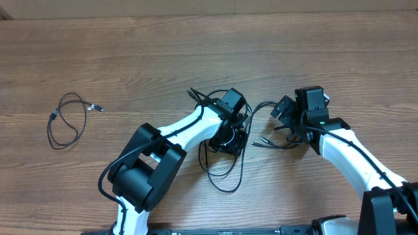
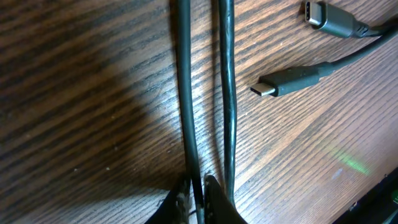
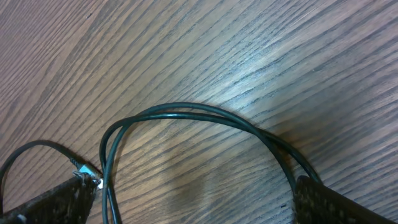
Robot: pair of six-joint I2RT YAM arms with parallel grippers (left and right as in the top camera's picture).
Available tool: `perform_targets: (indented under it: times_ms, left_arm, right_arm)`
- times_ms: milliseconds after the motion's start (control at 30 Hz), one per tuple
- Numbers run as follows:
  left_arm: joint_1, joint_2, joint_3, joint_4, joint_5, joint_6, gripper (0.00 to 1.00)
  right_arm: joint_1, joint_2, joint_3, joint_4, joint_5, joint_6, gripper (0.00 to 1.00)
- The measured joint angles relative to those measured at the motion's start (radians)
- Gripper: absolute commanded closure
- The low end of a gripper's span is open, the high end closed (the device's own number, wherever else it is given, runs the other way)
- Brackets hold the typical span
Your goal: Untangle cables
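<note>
A tangle of thin black cables (image 1: pixel 225 171) lies at the table's middle, with loops toward the front and two plug tips (image 1: pixel 261 141) on the right. My left gripper (image 1: pixel 230 138) stands over the tangle. In the left wrist view it (image 2: pixel 198 196) is shut on one cable strand (image 2: pixel 186 93), with a second strand (image 2: pixel 227 93) beside it and two plugs (image 2: pixel 292 81) at the upper right. My right gripper (image 1: pixel 289 127) is just right of the tangle. In the right wrist view it (image 3: pixel 199 196) is open, astride a cable loop (image 3: pixel 186 111), holding nothing.
A separate coiled black cable (image 1: pixel 67 119) with a small plug lies far left on the wooden table (image 1: pixel 130 52). The two white arms reach in from the front edge, left (image 1: pixel 183 127) and right (image 1: pixel 353 153).
</note>
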Motion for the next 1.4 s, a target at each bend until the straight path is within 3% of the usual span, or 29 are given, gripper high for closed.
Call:
perform_targets:
  times_ms: [433,633,1400]
  left_arm:
    - [-0.027,0.0,0.008,-0.002,-0.032,-0.038,0.85]
    - [-0.038,0.0,0.01,-0.002,-0.049,-0.053,0.96]
    - [-0.039,-0.002,0.011,-0.002,-0.073,-0.114,0.96]
  right_arm:
    - [0.0,0.0,0.0,0.0,0.0,0.0,0.0]
    - [0.0,0.0,0.0,0.0,0.0,0.0,0.0]
    - [0.0,0.0,0.0,0.0,0.0,0.0,0.0]
